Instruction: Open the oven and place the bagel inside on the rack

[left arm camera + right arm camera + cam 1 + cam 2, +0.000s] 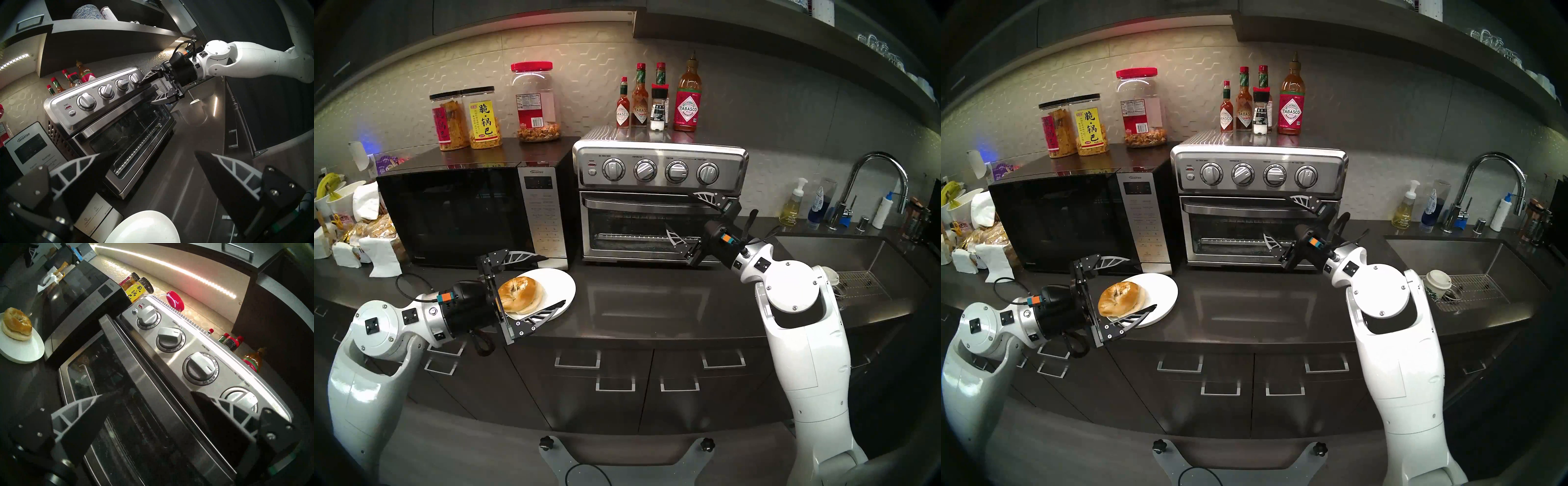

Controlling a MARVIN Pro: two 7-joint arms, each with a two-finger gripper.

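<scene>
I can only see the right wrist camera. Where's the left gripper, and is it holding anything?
Observer: The left gripper is open and empty. It sits level at the plate, and from the head view one finger shows on each side of the bagel.
Operator: What's off to the right of the oven?
Observer: A sink, with a paper cup on its grid.
Operator: Is my gripper around the handle?
Observer: From the left wrist view, the right gripper is open, with one finger above the handle and one below it.
</scene>
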